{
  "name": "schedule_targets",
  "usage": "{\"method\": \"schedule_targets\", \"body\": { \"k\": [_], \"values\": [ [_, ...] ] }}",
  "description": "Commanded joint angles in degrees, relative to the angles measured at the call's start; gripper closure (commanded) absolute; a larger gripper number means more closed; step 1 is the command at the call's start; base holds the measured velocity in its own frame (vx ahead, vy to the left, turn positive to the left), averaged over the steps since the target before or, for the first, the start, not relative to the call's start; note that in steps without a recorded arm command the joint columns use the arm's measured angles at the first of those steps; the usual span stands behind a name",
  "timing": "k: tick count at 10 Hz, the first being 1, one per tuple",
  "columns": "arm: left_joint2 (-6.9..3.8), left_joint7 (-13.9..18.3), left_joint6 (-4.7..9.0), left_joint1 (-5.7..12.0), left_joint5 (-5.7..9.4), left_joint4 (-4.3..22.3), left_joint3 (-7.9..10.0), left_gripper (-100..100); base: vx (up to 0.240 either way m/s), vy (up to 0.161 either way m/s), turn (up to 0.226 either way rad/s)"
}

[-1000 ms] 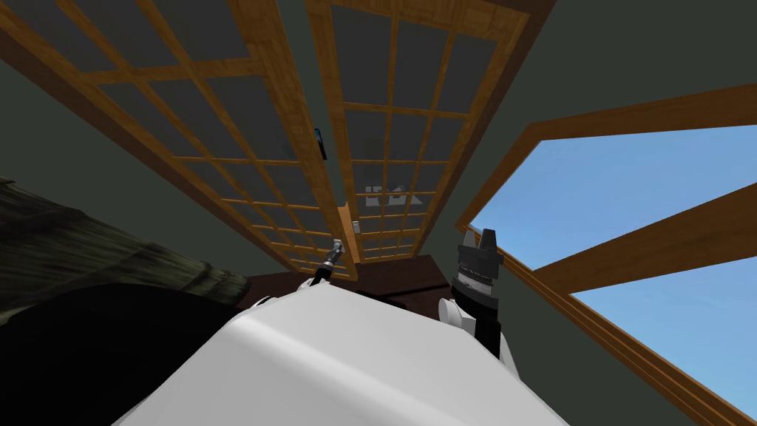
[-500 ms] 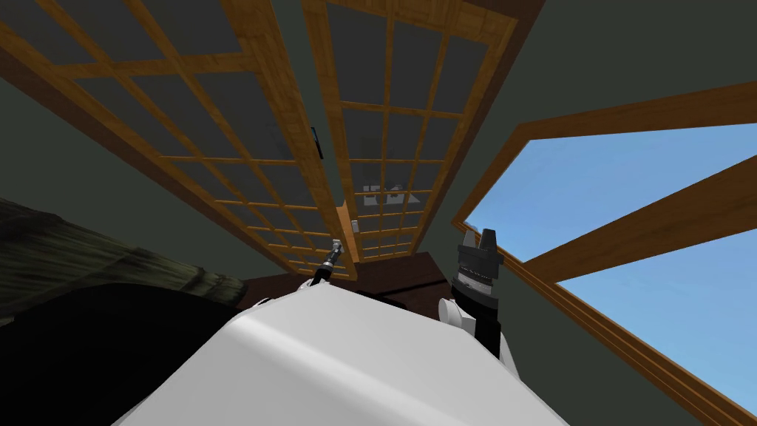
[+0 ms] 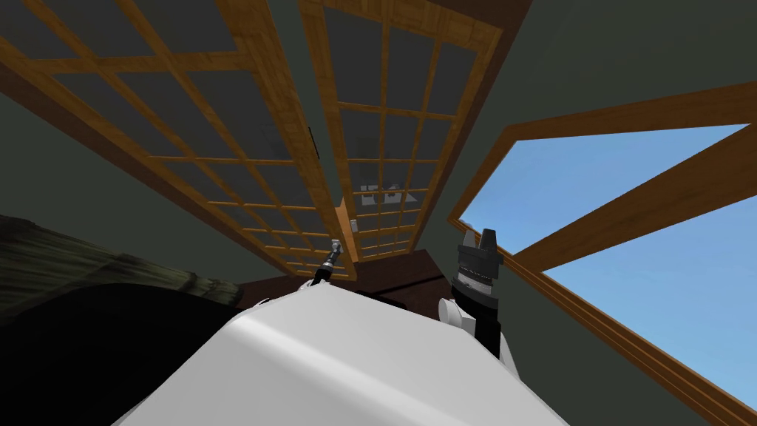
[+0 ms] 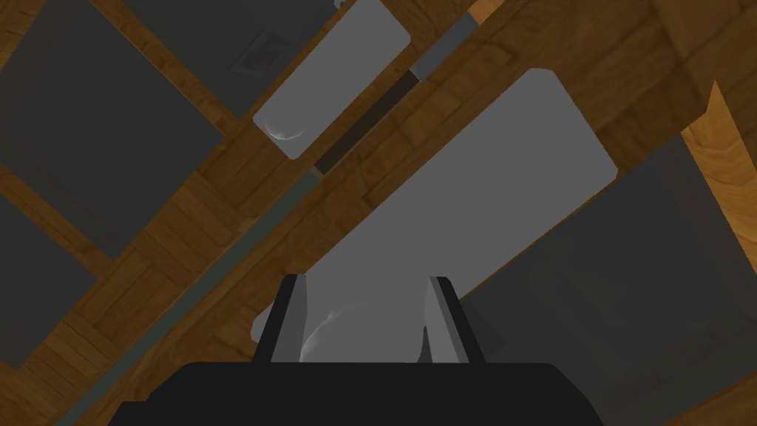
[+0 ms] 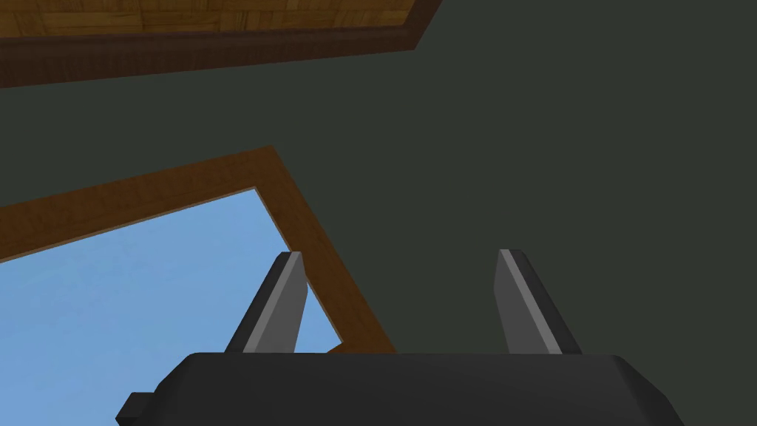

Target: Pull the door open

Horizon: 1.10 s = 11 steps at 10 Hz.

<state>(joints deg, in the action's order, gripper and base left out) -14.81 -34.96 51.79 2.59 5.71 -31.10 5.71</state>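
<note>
The left gripper (image 4: 367, 279) has its jaws clamped on the near end of the pale grey door handle (image 4: 473, 185). The handle runs on from between them across the wooden lattice door (image 4: 185, 222), whose grey panes (image 4: 96, 126) lie to either side of the jaws. The right gripper (image 5: 401, 254) is held up well apart from the left one, away from the door, with its jaws apart and nothing between them
</note>
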Motion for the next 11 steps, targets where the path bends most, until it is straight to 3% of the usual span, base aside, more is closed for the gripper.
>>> {"method": "schedule_targets", "body": {
  "k": [1,4,8,11],
  "values": [
    [-1.17,2.15,0.80,0.69,0.68,1.35,0.63,100,-0.026,0.015,-0.044],
    [-1.21,6.51,0.73,0.54,1.84,1.21,0.56,100,-0.037,0.010,-0.066],
    [-1.21,6.87,0.73,0.54,1.84,2.65,0.56,100,-0.007,0.003,-0.010],
    [-1.24,9.24,0.69,0.47,2.47,1.13,0.52,100,-0.021,0.008,-0.043]
  ]
}}
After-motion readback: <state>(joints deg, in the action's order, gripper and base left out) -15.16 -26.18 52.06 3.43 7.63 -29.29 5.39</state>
